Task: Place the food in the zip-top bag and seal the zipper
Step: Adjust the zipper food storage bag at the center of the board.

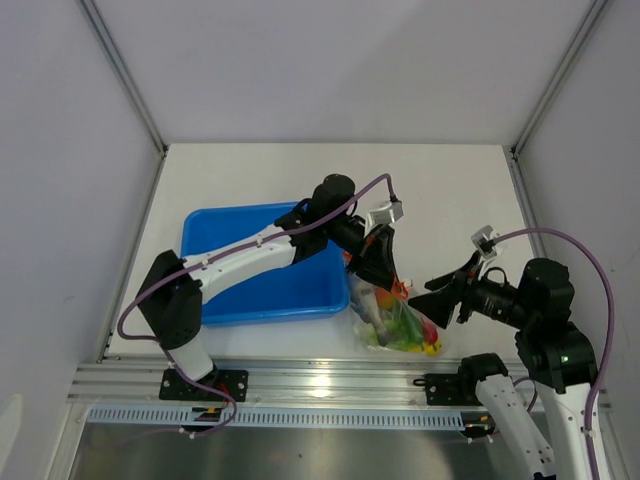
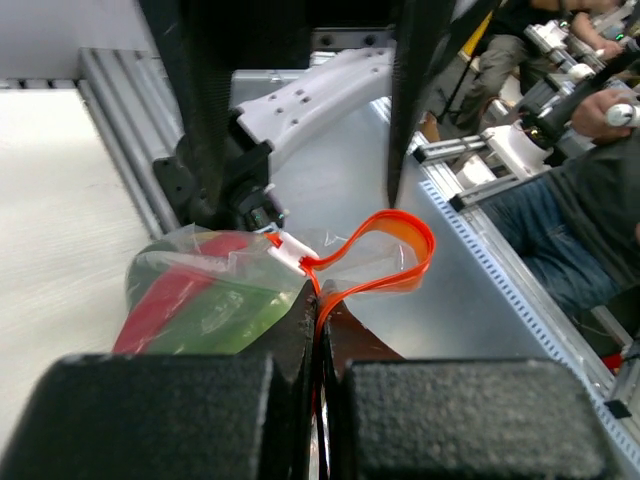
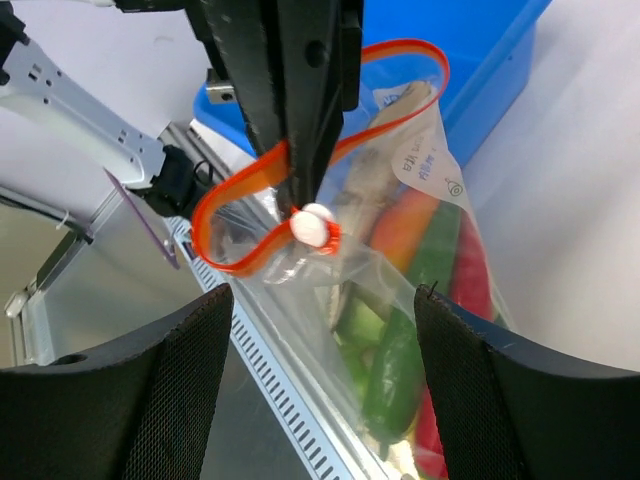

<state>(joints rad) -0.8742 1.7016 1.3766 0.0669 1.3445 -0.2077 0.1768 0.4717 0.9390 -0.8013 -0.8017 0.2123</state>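
White table (image 1: 450, 200), near edge: zip-top bag (image 1: 400, 322) w/ food (image 3: 400, 370) inside. L gripper (image 1: 384, 268) clamped on zipper (image 3: 240, 190), still gaping. R gripper (image 1: 426, 305) jaws apart, just beside. Rec: R pinches strip next to L, slides outward, keep taut.

1. Overhead view: the light is bright, even and diffuse. The flat white tabletop (image 1: 440, 190) is nearly washed out, and only faint, soft shadows lie under the arms.
2. Left wrist view: the left gripper (image 2: 318, 400), nearest the lens, is blurred. The thin red-orange zipper strip (image 2: 395, 235) just beyond it is moderately sharp. Everything farther out is soft.
3. Right wrist view: the right gripper (image 3: 325, 390) is fairly sharp. The crinkly clear plastic bag (image 3: 420, 230) ahead of it is sharp, with pale glare patches.
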